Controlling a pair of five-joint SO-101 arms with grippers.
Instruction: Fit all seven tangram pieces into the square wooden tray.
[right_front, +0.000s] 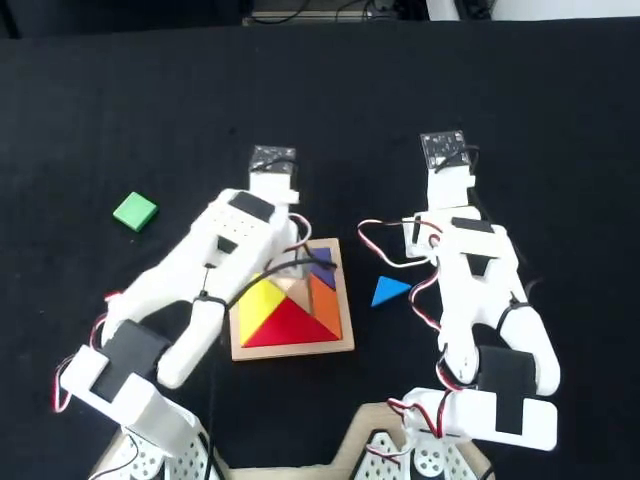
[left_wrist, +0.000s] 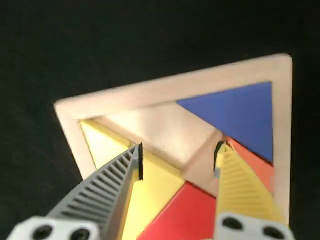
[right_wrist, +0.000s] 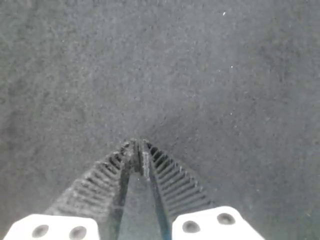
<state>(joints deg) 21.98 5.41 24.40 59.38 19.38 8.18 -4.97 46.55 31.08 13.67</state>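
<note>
The square wooden tray (right_front: 295, 350) lies at the table's middle, holding a yellow triangle (right_front: 258, 302), a red triangle (right_front: 292, 325), an orange piece (right_front: 326, 297) and a blue piece (right_front: 320, 265). My left gripper (left_wrist: 178, 152) hovers open over the tray's bare wooden floor (left_wrist: 160, 130), between the yellow triangle (left_wrist: 150, 185) and the blue piece (left_wrist: 235, 112), with nothing between its fingers. A loose blue triangle (right_front: 390, 290) lies on the cloth just right of the tray. A green square (right_front: 135, 211) lies far to the left. My right gripper (right_wrist: 135, 147) is shut above bare black cloth.
The left arm (right_front: 190, 290) slants across from the near left and covers part of the tray. The right arm (right_front: 470, 270) stands folded right of the loose blue triangle. Black cloth covers the table; cables run beside both arms.
</note>
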